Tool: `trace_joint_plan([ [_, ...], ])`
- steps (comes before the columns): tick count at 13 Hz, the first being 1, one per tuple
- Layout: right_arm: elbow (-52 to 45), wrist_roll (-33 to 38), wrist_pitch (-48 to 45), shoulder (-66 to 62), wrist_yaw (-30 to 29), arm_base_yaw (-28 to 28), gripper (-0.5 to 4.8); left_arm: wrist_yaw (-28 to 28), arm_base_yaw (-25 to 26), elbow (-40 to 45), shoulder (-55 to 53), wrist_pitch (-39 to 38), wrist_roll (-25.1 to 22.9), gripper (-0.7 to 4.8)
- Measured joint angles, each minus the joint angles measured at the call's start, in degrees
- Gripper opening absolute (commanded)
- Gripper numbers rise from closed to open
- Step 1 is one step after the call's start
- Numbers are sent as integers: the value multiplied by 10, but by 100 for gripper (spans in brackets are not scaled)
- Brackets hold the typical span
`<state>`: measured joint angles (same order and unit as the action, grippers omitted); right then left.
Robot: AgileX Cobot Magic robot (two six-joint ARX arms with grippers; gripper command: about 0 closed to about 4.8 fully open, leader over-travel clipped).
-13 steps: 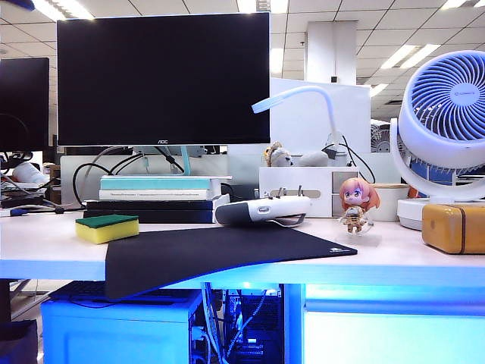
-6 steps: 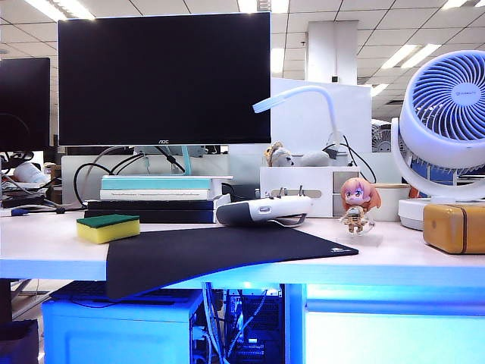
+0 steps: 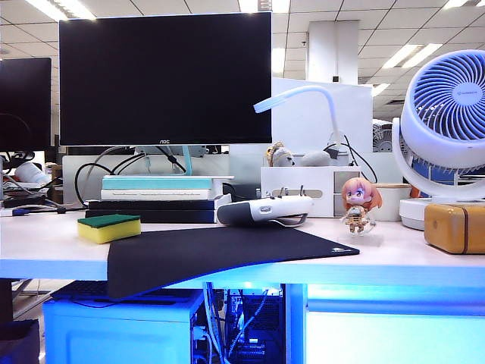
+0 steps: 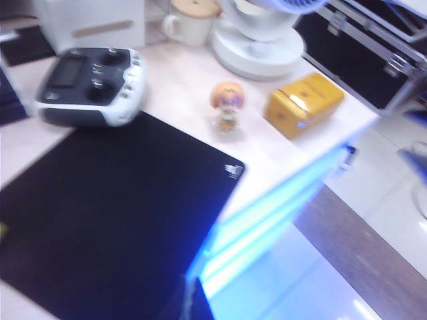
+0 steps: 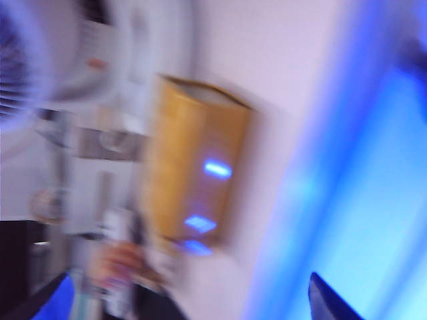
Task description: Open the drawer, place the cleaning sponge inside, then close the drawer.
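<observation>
1. Sitting near the left end of the desk (image 3: 45, 246), the cleaning sponge (image 3: 109, 227) is lying flat, green layer up, just beside the left edge of the black mat (image 3: 220, 254) and in front of the stack of books (image 3: 155, 199).
2. Showing its plain white front under the right part of the desk edge, the drawer (image 3: 394, 334) is glowing blue and is sitting flush, not pulled out.
3. Resting at the back edge of the mat, the white and dark controller (image 3: 264, 210) is lying on the desk, with the small figurine (image 3: 358, 205) standing just beside the mat's right corner.
4. Sitting at the right end of the desk, the yellow-orange box (image 3: 455, 227) is standing in front of the white fan (image 3: 447, 121); the monitor (image 3: 165, 80) is standing behind the books.
5. Looking down on the mat, the controller, the figurine and the box, the left gripper (image 4: 193, 307) is hovering above the front edge of the desk; only a dark tip is showing, and its fingers are pressed together.
6. Hanging beyond the front right corner of the desk, facing the yellow-orange box, the right gripper (image 5: 187, 293) is showing two well-separated fingertips (image 5: 333, 303) in a blurred view, so it is spread wide and pinching nothing.
</observation>
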<state>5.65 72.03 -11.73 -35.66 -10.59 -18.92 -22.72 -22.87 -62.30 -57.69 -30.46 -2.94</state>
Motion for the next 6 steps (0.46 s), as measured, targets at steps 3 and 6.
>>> trace_joint_plan([
  [3, 68, -45, -22, -64, 12, 0, 479, 2, 2, 0, 0, 10, 1, -6],
  [6, 70, -45, -177, -293, -59, -12, 479, 2, 2, 0, 0, 16, 2, -6],
])
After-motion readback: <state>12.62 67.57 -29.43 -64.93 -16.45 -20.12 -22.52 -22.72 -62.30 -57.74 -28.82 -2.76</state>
